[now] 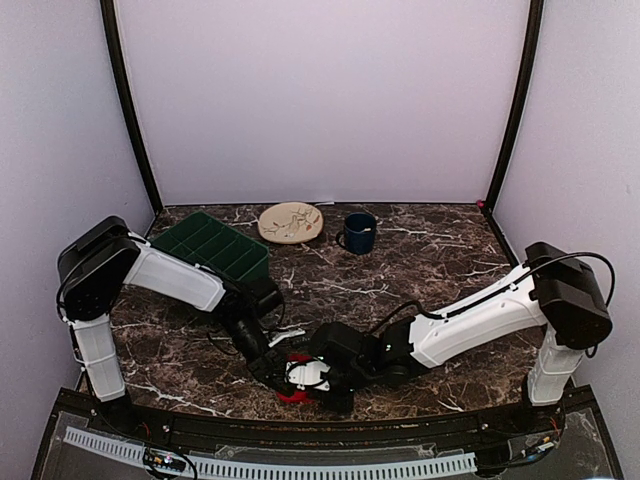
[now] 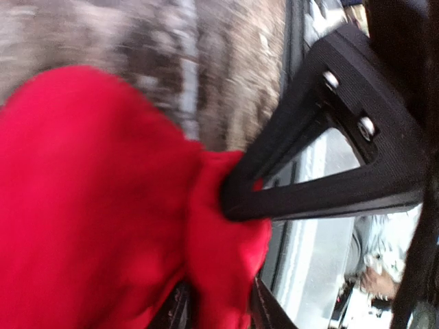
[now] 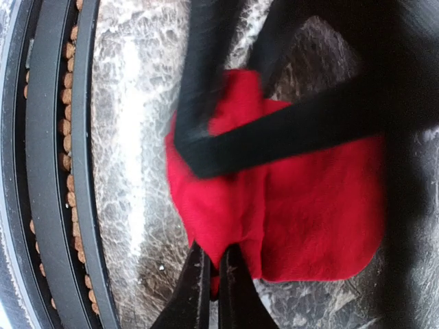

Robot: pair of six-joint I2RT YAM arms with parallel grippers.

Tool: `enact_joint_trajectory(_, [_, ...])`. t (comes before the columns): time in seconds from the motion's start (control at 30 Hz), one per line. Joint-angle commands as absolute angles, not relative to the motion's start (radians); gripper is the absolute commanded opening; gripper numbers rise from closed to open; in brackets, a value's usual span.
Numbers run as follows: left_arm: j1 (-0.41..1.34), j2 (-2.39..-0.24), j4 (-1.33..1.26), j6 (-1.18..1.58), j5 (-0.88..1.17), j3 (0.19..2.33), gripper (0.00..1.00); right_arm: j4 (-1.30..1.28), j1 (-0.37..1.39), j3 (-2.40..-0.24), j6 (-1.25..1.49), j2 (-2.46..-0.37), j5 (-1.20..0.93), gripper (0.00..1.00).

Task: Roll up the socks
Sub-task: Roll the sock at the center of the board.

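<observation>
Well back on the marbled desk (image 1: 420, 255) sit a green tray (image 1: 212, 245), a plate (image 1: 291, 222) and a blue mug (image 1: 358, 233), apart from the socks (image 1: 293, 392) bunched at the near edge. Both arms reach low and inward, meeting over the red bundle and hiding most of it from above. The right claw (image 3: 214, 257) pinches a fold of fabric; the left claw (image 1: 272, 370) presses one fingertip (image 2: 236, 195) into it, though whether it grips I cannot tell.

Bare marble table (image 1: 440, 255) mid-right; tray (image 1: 212, 246), plate (image 1: 290, 221), mug (image 1: 358, 233) at back; left arm (image 1: 175, 278) and right arm (image 1: 480, 315) crowding socks (image 1: 285, 394).
</observation>
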State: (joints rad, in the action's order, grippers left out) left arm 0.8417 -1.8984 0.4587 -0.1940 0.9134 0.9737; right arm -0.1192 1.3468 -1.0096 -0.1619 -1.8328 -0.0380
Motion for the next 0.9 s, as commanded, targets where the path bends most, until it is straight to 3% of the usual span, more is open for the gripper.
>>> enact_joint_trajectory(0.0, [0.787, -1.840, 0.403, -0.143, 0.803, 0.932, 0.31, -0.165, 1.339, -0.997, -0.139, -1.853, -0.048, 0.00])
enact_joint_trajectory(0.47, [0.715, -1.763, 0.364, -0.107, 0.772, 0.922, 0.31, -0.199, 1.307, -1.013, -0.060, -1.861, -0.056, 0.00])
enact_joint_trajectory(0.87, [0.710, -1.601, 0.193, -0.052, 0.609, 0.826, 0.32, -0.255, 1.241, -1.036, 0.026, -1.857, -0.240, 0.00])
